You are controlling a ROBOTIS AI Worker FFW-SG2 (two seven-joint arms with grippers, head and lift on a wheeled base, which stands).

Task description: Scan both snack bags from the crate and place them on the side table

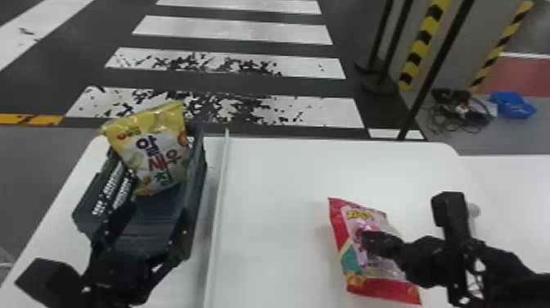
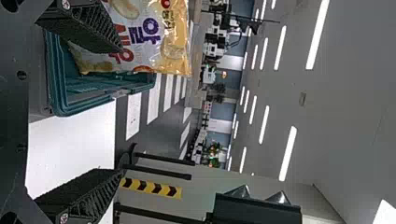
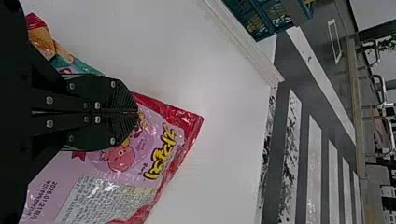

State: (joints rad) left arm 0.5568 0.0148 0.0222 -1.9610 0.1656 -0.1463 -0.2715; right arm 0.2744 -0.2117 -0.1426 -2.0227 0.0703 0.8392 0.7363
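Observation:
In the head view my left gripper (image 1: 149, 217) is open over the near part of the dark crate (image 1: 198, 164). Beyond its fingers, the yellow and white snack bag (image 1: 155, 151) leans upright at the crate's far end. In the left wrist view, the open left gripper (image 2: 121, 111) has the yellow bag (image 2: 159, 42) partly behind one finger. My right gripper (image 1: 366, 242) holds the red and pink snack bag (image 1: 376, 262) above the white table (image 1: 278, 184). In the right wrist view, the right gripper (image 3: 137, 112) has its fingertips closed on the pink bag (image 3: 163, 172).
A raised pale strip (image 1: 219, 196) runs along the white surface between the crate and the pink bag. Black posts (image 1: 433, 69) and yellow-black striped bars (image 1: 425, 41) stand past the table's far edge. A blue item (image 1: 512, 104) and cables lie on the floor at the right.

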